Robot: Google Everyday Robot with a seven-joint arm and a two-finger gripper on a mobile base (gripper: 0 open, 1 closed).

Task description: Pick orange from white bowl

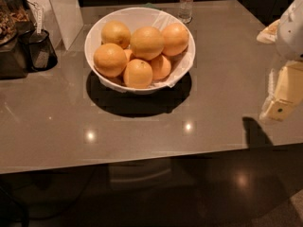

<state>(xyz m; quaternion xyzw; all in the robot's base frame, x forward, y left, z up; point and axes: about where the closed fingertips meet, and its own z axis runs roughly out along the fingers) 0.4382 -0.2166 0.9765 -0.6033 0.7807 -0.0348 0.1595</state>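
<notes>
The white bowl (97, 32) stands at the back middle of the grey table, lined with crinkled clear plastic. It holds several oranges. The largest orange (147, 42) sits on top in the middle, with others around it at left, back left, right and front; a smaller one is half hidden between them. My gripper (282, 100) is at the right edge of the view, above the table's right side, well to the right of the bowl and apart from it.
A small dark cup (40, 48) with a white tag stands at the left, next to a dark appliance (9, 37). A white panel (64, 11) leans to the left of the bowl. A clear bottle (186, 4) stands at the back. The table's front edge (142, 157) runs across the view.
</notes>
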